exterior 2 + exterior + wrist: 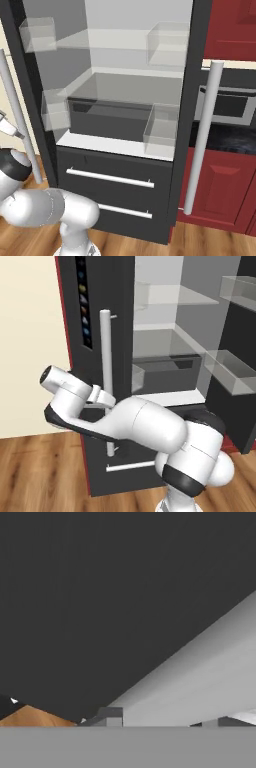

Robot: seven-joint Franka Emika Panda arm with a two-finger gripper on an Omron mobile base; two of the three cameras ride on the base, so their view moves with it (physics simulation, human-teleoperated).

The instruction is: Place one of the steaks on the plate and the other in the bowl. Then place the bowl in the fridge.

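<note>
The fridge stands with both dark grey doors swung open, and its pale shelves hold nothing I can see. My gripper is at the left door's long silver handle, about halfway up the bar. In the hand view the handle runs diagonally between my two fingertips, which sit tight against its sides. The steaks, the plate and the bowl are out of view.
The right door carries clear bins and its own bar handle. Two lower drawers sit under the open compartment. Red cabinets and a built-in oven lie to the right. Wooden floor stretches to the left.
</note>
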